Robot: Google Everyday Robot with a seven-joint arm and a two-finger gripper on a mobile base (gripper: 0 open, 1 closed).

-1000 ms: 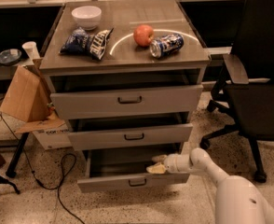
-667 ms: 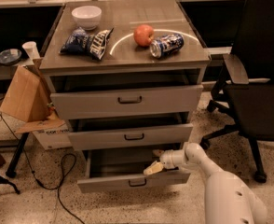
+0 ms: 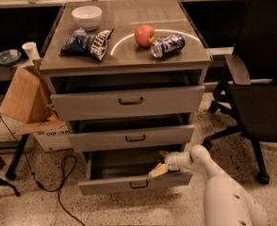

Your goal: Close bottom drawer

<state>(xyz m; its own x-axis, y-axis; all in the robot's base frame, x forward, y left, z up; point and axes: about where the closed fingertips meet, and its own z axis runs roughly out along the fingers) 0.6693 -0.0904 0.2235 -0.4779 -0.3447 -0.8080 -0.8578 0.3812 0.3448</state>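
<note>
High front view, pincer [image 3: 160,164] at bottom drawer [image 3: 111,186]

speckled floor [image 3: 39,212]; black office chair [image 3: 270,36] at right; warm dim light

Only partial "CO…" print readable, on cardboard box [image 3: 49,135], lower left. Gripper [image 3: 158,170] at bottom drawer [image 3: 134,185] top edge.

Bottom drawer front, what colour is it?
Grey bottom drawer front, camera view; end effector at its top edge.
</note>
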